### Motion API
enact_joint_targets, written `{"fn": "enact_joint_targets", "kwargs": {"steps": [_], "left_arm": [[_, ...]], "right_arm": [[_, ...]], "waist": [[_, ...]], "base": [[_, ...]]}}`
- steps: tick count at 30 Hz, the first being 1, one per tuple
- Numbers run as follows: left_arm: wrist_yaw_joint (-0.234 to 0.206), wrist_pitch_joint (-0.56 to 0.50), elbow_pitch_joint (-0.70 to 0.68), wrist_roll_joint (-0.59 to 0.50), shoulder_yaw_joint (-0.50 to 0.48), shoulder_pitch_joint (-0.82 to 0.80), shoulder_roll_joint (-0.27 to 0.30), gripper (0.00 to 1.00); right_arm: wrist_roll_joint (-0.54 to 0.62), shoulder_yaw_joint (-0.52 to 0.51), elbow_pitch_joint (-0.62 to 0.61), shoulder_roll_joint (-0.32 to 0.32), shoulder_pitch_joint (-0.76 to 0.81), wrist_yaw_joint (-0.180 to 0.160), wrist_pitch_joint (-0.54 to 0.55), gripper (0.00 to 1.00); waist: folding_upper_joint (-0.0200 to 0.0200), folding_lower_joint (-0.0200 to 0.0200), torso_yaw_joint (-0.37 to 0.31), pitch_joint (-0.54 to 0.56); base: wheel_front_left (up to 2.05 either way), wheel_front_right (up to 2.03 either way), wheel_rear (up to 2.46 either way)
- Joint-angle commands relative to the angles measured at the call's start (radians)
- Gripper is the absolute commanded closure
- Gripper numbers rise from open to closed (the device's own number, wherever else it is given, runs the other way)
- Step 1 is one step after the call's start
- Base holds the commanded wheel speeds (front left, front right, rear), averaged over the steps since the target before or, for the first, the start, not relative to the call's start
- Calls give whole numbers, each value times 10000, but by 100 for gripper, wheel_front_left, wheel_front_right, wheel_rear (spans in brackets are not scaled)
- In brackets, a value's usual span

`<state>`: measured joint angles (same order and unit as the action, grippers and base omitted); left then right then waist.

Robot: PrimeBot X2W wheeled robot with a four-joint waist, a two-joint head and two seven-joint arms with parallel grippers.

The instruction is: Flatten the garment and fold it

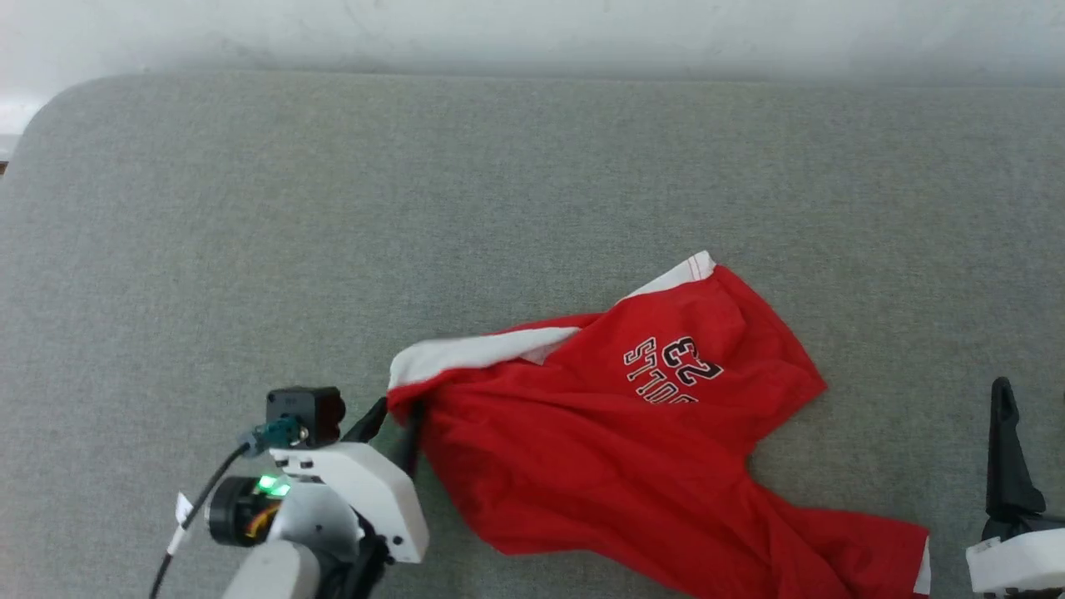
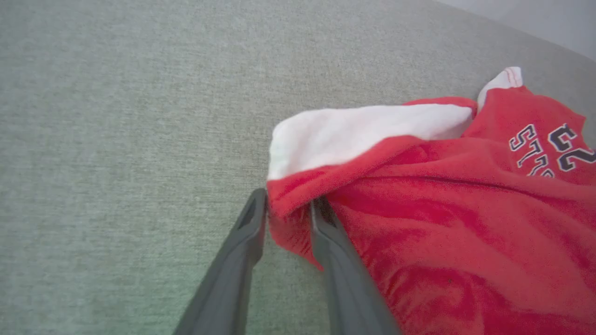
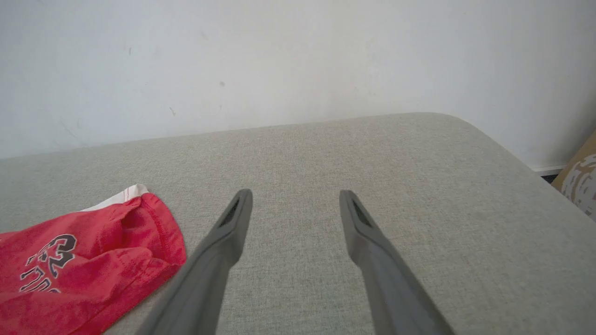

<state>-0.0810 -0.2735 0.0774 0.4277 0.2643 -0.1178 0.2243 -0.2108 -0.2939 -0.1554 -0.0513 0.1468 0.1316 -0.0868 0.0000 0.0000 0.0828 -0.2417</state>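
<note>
The garment (image 1: 624,449), bright red shorts with white side stripes and an upside-down "23" print, lies crumpled on the grey cushioned surface (image 1: 333,208), right of centre and near the front. My left gripper (image 1: 399,408) is at the garment's left end. In the left wrist view the left gripper (image 2: 289,207) is opening around a bunched red fold of the garment (image 2: 465,223), just below the white stripe. My right gripper (image 3: 295,200) hovers open over bare grey fabric, to the right of the garment (image 3: 70,265) and apart from it. One of its dark fingers (image 1: 1004,441) shows at the lower right.
A white wall (image 3: 279,60) runs behind the surface. The surface has rounded corners at the far left (image 1: 58,108) and far right (image 3: 465,125). A brown patterned object (image 3: 579,181) stands beyond the right edge. Bare grey fabric stretches behind and to the left of the shorts.
</note>
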Motion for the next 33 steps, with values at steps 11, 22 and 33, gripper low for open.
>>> {"fn": "enact_joint_targets", "kwargs": {"steps": [11,22,33], "left_arm": [[65,2303,-1639,1249,-1391,946,-682,0],[-825,5079,-1740,-355,-1954,1646,-887,0],[-609,5258,-1055,-208,-1573,1336,-1278,0]], "right_arm": [[448,384,-329,11,-321,-9,508,0],[1130,2285,147,11,-1827,-9,3157,0],[1913,2767,1933,-185,-3252,-9,5324,0]], "waist": [[0,0,348,153],[0,0,880,79],[0,0,1747,-196]], "base": [[0,0,0],[0,0,0],[0,0,0]]}}
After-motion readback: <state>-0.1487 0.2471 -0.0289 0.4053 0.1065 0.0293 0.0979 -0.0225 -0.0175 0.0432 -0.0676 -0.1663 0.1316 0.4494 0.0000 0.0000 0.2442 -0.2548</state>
